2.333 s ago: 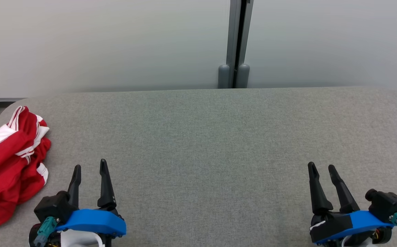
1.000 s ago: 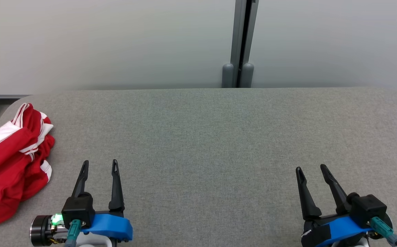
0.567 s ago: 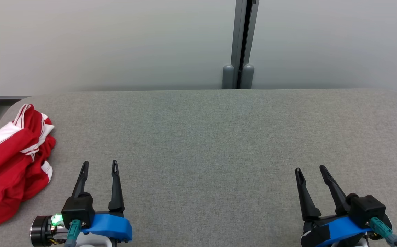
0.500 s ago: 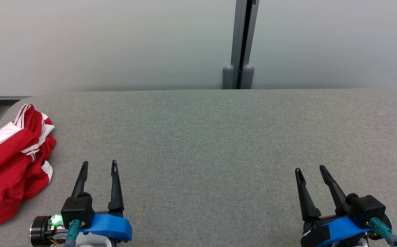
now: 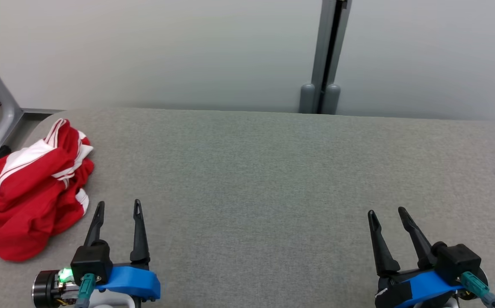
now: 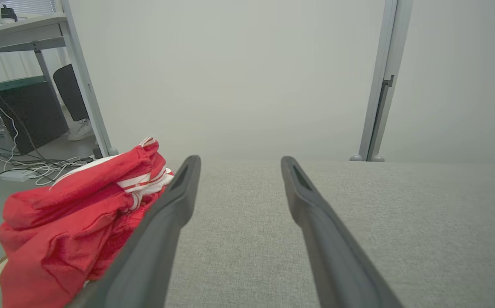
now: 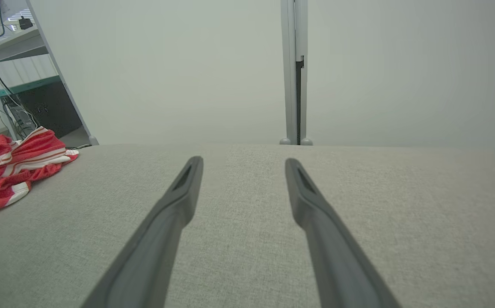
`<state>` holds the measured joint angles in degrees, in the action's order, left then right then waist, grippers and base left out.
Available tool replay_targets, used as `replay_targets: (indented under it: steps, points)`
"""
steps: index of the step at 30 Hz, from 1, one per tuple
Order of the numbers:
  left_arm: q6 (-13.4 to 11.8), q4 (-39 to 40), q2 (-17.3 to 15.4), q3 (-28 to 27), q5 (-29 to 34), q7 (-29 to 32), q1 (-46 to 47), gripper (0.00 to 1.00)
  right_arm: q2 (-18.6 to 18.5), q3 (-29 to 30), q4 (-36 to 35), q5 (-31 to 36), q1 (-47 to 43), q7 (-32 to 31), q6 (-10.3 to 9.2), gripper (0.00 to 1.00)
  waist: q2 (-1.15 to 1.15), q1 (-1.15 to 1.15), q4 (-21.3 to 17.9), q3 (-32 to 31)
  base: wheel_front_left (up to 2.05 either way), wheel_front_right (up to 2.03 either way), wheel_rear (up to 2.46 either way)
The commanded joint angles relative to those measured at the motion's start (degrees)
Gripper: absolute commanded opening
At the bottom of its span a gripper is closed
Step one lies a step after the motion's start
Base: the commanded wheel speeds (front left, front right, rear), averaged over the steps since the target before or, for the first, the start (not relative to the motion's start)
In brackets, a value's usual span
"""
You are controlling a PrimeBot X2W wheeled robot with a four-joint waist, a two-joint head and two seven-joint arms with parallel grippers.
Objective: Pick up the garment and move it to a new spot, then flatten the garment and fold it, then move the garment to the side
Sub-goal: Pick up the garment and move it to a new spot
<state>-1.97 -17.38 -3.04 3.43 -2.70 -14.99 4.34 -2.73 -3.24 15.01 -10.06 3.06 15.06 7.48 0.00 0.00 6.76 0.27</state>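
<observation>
Softly crumpled red garment on woven table; left gripper and right gripper gape.

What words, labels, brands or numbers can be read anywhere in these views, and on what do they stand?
No text can be read in any view.
Red garment: white stripes and panels, no lettering visible.
Left gripper and right gripper: no legible marking.
Desk at the back with cables and small items: too small and blurred to read.
</observation>
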Motion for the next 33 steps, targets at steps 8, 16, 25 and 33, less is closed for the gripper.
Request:
replay_targets:
  steps: [8, 16, 25, 33]
  points:
    - [0.2, 0.1, -0.6, -1.0, 0.2, -0.3, 0.1, 1.0, -0.3, -0.1, 0.2, -0.5, -0.2, 0.2, 0.03, 1.0, 0.0, 0.0, 4.9, -0.1, 0.0, 0.0, 0.0]
    - [0.2, 0.0, -0.6, -1.5, 0.1, -0.3, -0.1, 1.0, -0.3, -0.3, 0.4, -0.6, 0.0, 0.2, 0.03, 1.0, 0.0, 0.0, 9.4, 0.1, 0.0, 0.0, 0.0]
    - [0.3, 0.1, -0.6, -2.1, -0.1, -0.3, -0.2, 1.0, -0.3, -0.3, 0.7, -0.1, 0.3, 0.2, 0.03, 1.0, 0.0, 0.0, 14.5, 0.4, 0.0, 0.0, 0.0]
    - [0.4, -0.2, -0.7, -2.5, -0.2, -0.3, -0.7, 1.0, -0.3, -0.2, 0.9, 0.1, 0.3, 0.2, 0.03, 1.0, 0.0, 0.0, 18.3, 0.3, 0.0, 0.0, 0.0]
